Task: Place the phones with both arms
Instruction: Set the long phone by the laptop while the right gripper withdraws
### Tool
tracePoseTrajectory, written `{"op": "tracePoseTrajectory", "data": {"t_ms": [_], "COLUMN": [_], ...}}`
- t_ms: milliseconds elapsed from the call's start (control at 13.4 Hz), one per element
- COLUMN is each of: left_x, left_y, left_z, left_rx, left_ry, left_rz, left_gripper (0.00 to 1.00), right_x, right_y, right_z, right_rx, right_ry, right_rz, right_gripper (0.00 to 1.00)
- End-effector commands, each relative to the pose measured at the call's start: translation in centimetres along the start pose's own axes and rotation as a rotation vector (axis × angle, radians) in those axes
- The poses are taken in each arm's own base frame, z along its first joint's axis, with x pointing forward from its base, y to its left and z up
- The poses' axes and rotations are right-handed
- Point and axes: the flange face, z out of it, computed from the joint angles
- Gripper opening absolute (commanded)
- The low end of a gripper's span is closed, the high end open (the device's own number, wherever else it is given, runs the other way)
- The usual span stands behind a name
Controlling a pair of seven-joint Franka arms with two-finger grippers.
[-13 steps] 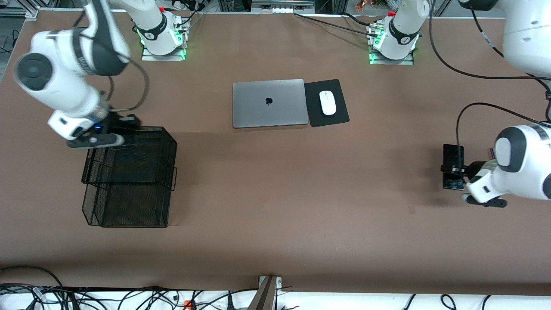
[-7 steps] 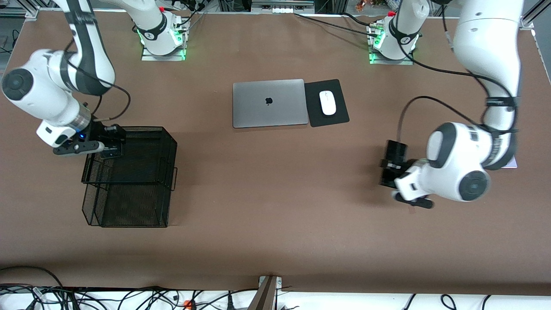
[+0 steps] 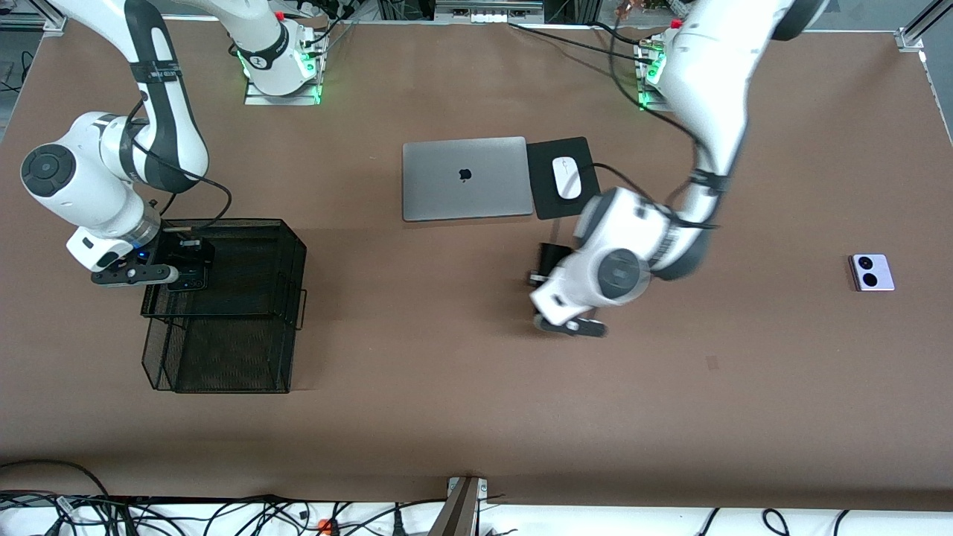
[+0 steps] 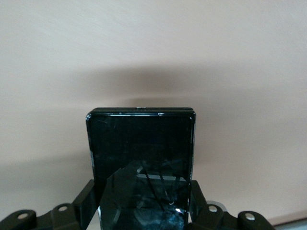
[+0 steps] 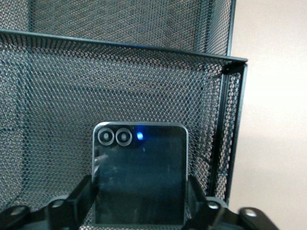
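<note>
Both jaws are clamped: the left gripper (image 4: pixel 144 215) holds a glossy black phone (image 4: pixel 141 163) over bare table near the laptop (image 3: pixel 465 179). Over the mesh basket (image 3: pixel 246 298), the right gripper (image 5: pixel 139 215) holds a square black phone (image 5: pixel 139 175) with two lenses.

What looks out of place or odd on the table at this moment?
Nothing is damaged or spilled. The lilac-white phone lies alone near the left arm's end of the table. The left gripper carries a black phone over the bare table; the right gripper holds a black phone at the mesh basket.

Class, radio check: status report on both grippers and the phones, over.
Right gripper shut on small black phone, over the mesh basket. Left gripper shut on black slab phone, over bare table. Lilac-white phone waits on the table. Nothing blocking.
</note>
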Motion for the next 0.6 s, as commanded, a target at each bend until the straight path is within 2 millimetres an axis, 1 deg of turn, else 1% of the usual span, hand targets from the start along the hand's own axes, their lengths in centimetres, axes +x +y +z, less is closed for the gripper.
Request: {"op": "tracePoseTrajectory", "data": {"t_ms": [0, 149, 224, 373, 448, 522], "left_x": [-0.4, -1.1, -1.6, -2.0, -2.0, -1.9], "left_y": [3.6, 5.3, 6.0, 7.1, 7.2, 7.2], "left_z": [2.5, 4.4, 5.8, 7.3, 7.2, 6.6], "left_rx": [-0.007, -0.007, 0.002, -0.006, -0.006, -0.009], "left_ry": [0.041, 0.049, 0.04, 0.066, 0.074, 0.084], "left_rz": [-0.048, -0.055, -0.044, -0.043, -0.043, -0.042], "left_gripper": [0.3, 0.29, 0.29, 0.3, 0.37, 0.98], "right_x": [1.0, 2.1, 2.9, 4.3, 5.0, 5.3], "right_y": [0.2, -0.2, -0.4, -1.0, -1.4, -1.8], "right_z": [-1.2, -3.1, -4.7, -8.3, -10.5, -12.1], "right_rx": [0.035, 0.055, 0.07, 0.099, 0.11, 0.108], "right_ry": [0.016, -0.014, -0.035, -0.079, -0.107, -0.129], "right_rz": [0.008, 0.001, -0.003, -0.01, 0.011, 0.031], "right_gripper": [1.0, 1.0, 1.0, 1.0, 1.0, 1.0]}}
